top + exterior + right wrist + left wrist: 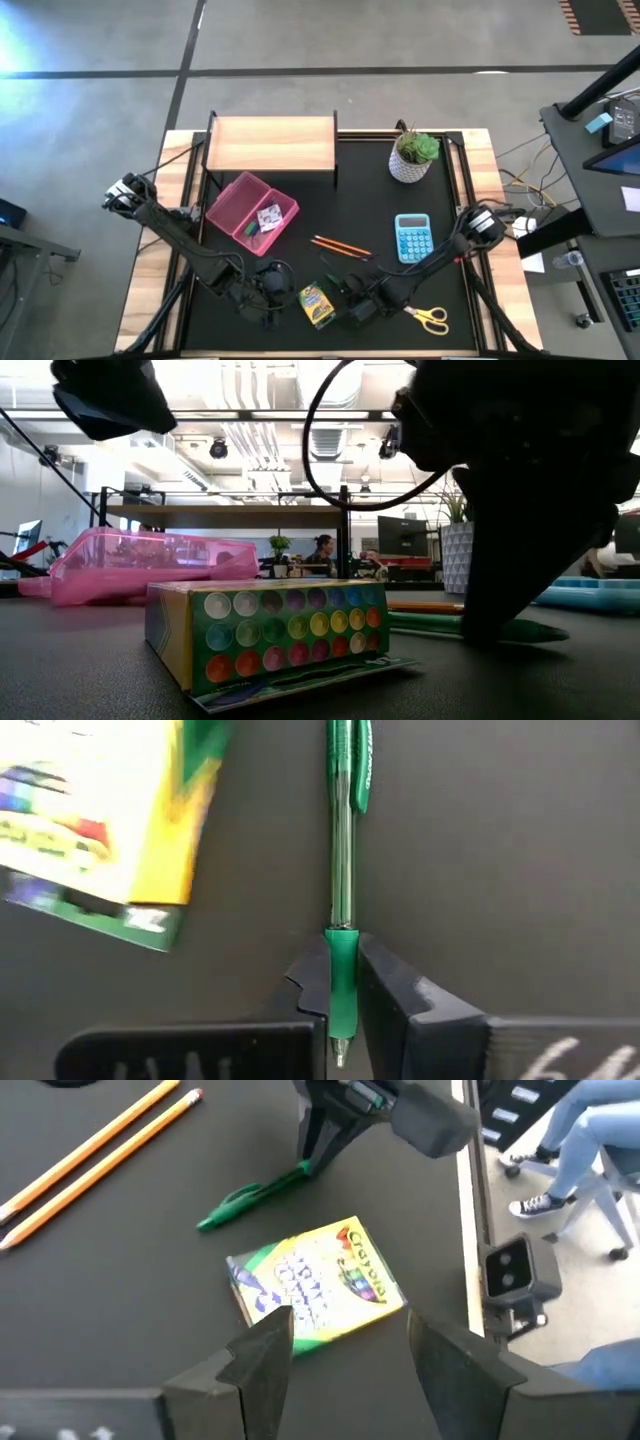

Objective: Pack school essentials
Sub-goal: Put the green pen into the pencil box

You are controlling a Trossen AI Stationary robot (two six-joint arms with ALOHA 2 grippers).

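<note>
A yellow-green crayon box (317, 303) lies flat on the black mat near the front edge. My left gripper (350, 1365) is open just left of the crayon box (315, 1280) and touches nothing. My right gripper (341, 995) stands just right of the box, shut on a green pen (342, 850) that lies on the mat. Two orange pencils (340, 246) lie behind the box. Yellow-handled scissors (430, 317) lie at the front right. A small white patterned square (268, 215) sits in the pink bin (232, 200). My right gripper pinches the pen's green grip section (341, 960), near its writing tip, between its two fingers (385, 995). The fingers come from above, pointing down, and lie across the pen. In the left wrist view the pen (255, 1195) lies along the mat.
A blue calculator (413, 237) lies right of the pencils. A potted green plant (414, 155) stands at the back right, and a wooden shelf (270, 143) at the back left. The two grippers are close together, with the crayon box between them.
</note>
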